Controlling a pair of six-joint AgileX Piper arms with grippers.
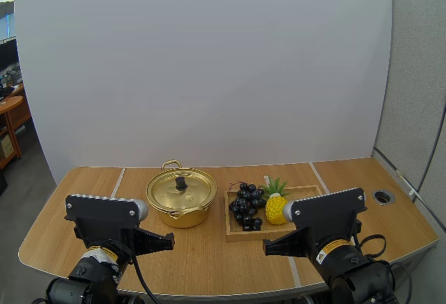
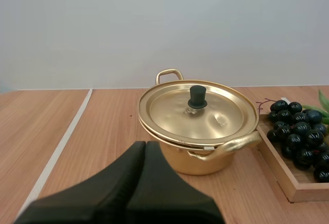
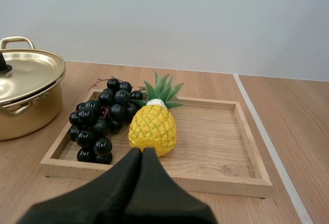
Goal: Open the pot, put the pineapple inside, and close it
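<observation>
High view: grapes (image 1: 246, 206) against pineapple (image 1: 276, 208) on tray (image 1: 235, 236).

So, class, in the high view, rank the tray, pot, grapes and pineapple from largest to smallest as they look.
1. tray
2. pot
3. grapes
4. pineapple
The grapes and pineapple look close.

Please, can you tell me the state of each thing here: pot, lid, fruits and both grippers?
pot: closed.
lid: on the pot, knob up.
pineapple: in the wooden tray, not gripped.
grapes: in that tray, beside the pineapple.
left gripper: shut on nothing, facing the pot.
right gripper: shut on nothing, facing the pineapple.
</observation>
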